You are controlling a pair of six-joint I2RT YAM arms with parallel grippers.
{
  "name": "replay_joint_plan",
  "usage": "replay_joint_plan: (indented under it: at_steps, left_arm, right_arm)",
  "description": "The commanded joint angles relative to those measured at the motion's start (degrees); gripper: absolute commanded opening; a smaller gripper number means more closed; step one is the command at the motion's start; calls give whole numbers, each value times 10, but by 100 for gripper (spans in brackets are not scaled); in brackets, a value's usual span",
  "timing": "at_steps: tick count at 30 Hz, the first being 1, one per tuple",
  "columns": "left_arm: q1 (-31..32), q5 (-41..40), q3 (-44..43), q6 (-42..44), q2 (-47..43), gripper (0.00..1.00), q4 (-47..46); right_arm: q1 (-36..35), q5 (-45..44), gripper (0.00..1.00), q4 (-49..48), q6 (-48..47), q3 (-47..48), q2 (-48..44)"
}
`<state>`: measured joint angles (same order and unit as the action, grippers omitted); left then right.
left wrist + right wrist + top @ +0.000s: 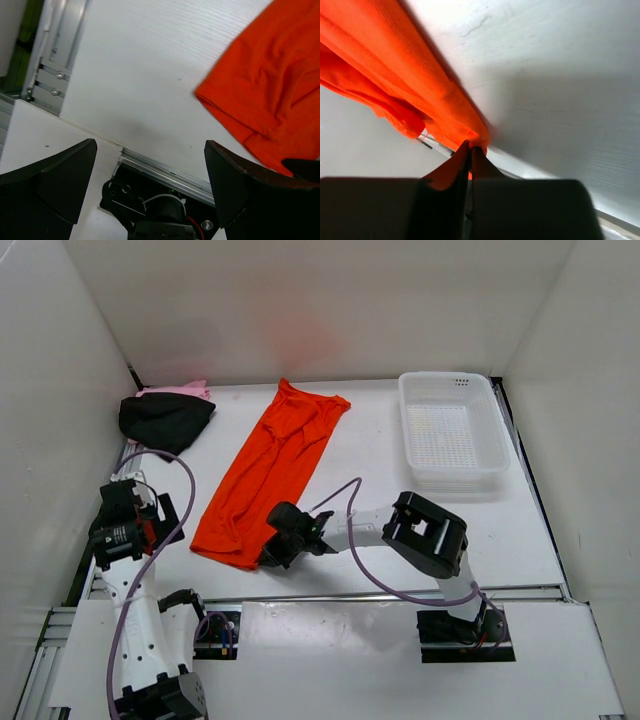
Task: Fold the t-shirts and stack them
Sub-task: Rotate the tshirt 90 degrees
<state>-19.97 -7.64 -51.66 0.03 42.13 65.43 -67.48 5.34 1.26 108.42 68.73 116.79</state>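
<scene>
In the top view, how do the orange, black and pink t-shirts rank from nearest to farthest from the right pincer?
1. orange t-shirt, its near hem held in the right pincer.
2. black t-shirt, far left corner.
3. pink t-shirt, just behind the black one.

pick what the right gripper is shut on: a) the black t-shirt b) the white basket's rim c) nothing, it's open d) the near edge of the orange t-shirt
d: the right wrist view shows the right gripper pinched shut on a fold of the orange t-shirt, and the top view places that grip at the shirt's near edge.
</scene>
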Motion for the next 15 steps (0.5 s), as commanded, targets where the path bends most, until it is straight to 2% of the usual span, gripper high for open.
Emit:
replay_joint_plan:
  at_steps: [1,4,8,9,11,13,15]
  left_arm:
    - [-2,61,18,0,1,100,8]
    - [-2,97,26,0,15,100,29]
    - [20,163,10,0,40,100,54]
    - [46,171,-4,0,55,99,59]
    - [83,187,-26,0,72,99,73]
    - [150,187,-63,0,100,99,73]
    - [205,162,-90,0,127,99,73]
  right_arm:
    - [4,8,0,30,-32,-38,-5]
    - [17,8,0,36,-61,-140,-73]
    - [31,-17,0,42,-169,-272,-208]
    - [37,-23,0,42,-185,-314,-230]
    - [37,-30,0,42,-233,-346,-284]
    - [37,-37,0,58,-256,-371,-322]
    - [43,-43,0,58,-287,-384,-354]
